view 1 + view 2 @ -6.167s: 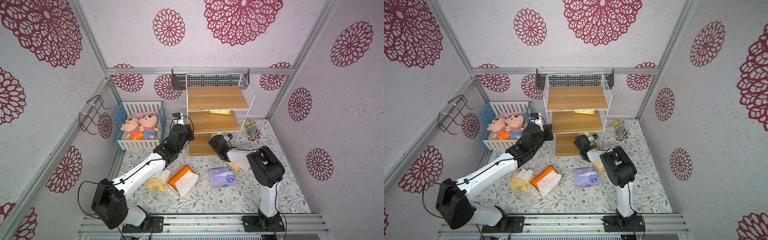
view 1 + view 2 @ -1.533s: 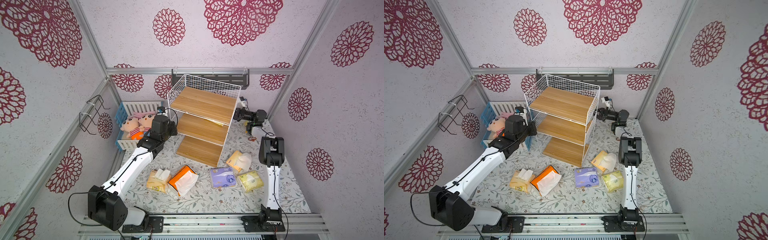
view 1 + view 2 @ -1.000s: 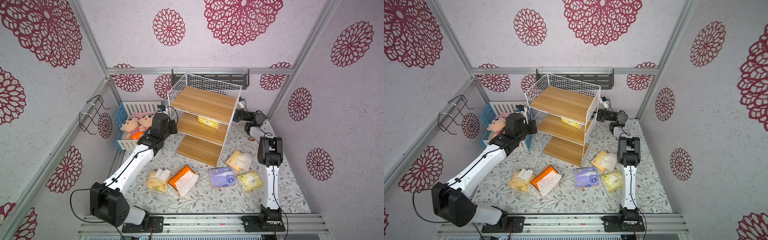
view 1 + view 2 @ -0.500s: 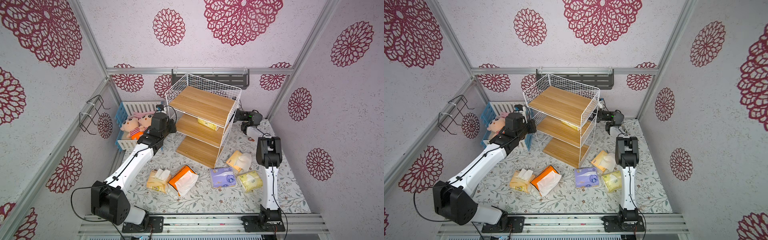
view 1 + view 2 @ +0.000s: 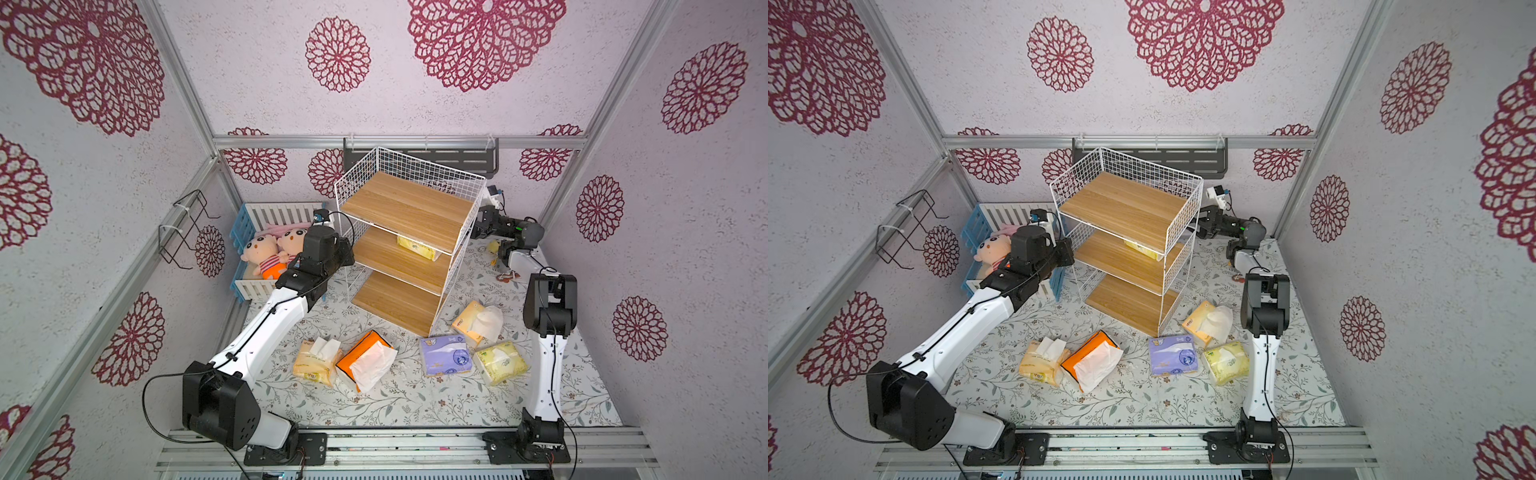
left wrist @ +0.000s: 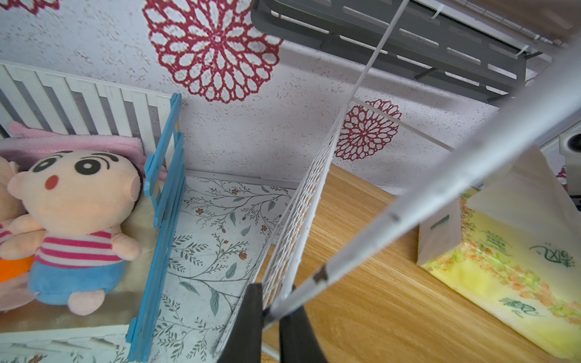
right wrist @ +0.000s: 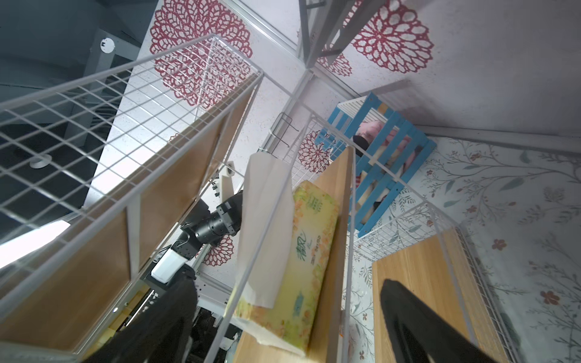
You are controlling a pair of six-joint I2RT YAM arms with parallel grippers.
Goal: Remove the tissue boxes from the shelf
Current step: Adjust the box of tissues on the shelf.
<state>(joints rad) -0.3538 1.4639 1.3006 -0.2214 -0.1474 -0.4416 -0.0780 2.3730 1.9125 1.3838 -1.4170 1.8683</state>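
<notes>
The shelf (image 5: 407, 208) (image 5: 1121, 203), a white wire rack with three wooden boards, stands turned at an angle to the back wall. A light yellow-green tissue box (image 5: 417, 248) (image 5: 1144, 250) (image 6: 509, 251) (image 7: 301, 251) lies on its middle board with white tissue sticking out. My left gripper (image 5: 349, 258) (image 5: 1069, 253) (image 6: 270, 311) is shut on a wire of the shelf's left side. My right gripper (image 5: 473, 226) (image 5: 1196, 226) (image 7: 286, 283) is open just outside the shelf's right side, holding nothing. Several tissue boxes lie on the floor in front: pale yellow-orange (image 5: 313, 359), orange (image 5: 361, 361), purple (image 5: 444, 355), another pale yellow-orange (image 5: 473, 322) and yellow-green (image 5: 500, 361).
A blue-and-white crib (image 5: 266, 216) with plush dolls (image 5: 266, 257) stands left of the shelf, close to my left arm. A black rack (image 5: 440, 158) hangs on the back wall. A wire holder (image 5: 183, 228) sticks out from the left wall. A small toy (image 5: 494, 247) lies under my right arm.
My right gripper has opened beside the shelf's right side. The shelf has shifted slightly to the left, with my left gripper still shut on its frame.
</notes>
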